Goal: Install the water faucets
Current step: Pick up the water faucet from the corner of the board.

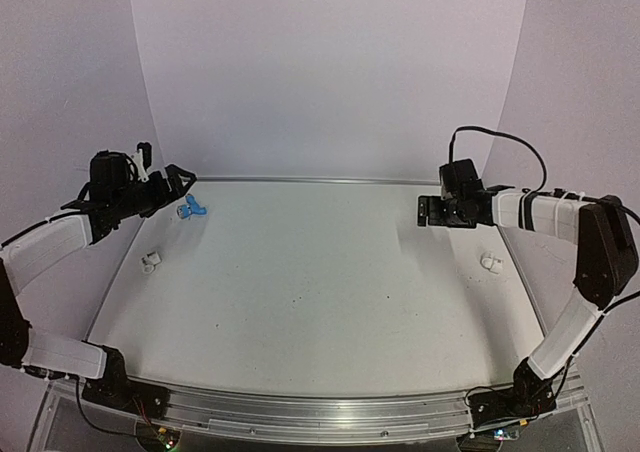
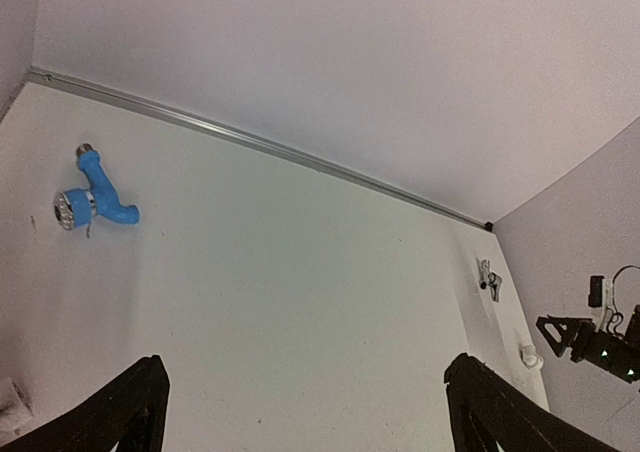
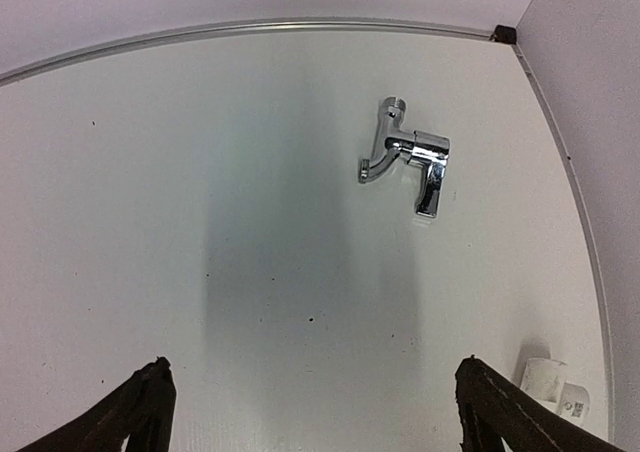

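Left gripper (image 1: 178, 182) is up over the far left corner of the table (image 1: 320, 312). Its fingers (image 2: 135, 407) are spread wide with nothing between them. Right gripper (image 1: 428, 212) is over the far right side, fingers (image 3: 140, 412) spread wide too, empty.

Blue faucet (image 1: 191, 208) lies on its side on the table, far left. In the top view it's just right of my left fingertips and close to the metal strip (image 2: 300, 157) along the far edge. From my left wrist it sits up and left of the gap, clear of both fingers. Its round silver-faced end points left.

Silver faucet (image 3: 408, 157) lies flat on the table near the far right corner. It's ahead of my right gripper, a bit right of centre between the fingers, touching neither. Can't make it out in the top view: my right gripper covers that spot. My left wrist view shows it only as a small glint by the right wall.

Left white fitting (image 1: 150, 263) sits by the left edge, nearer than the blue faucet and well apart from it. Right white fitting (image 1: 490, 263) sits by the right edge, nearer than my right gripper. In the right wrist view it's just right of my right finger.

Both faucets lie loose on the table, neither joined to a fitting.
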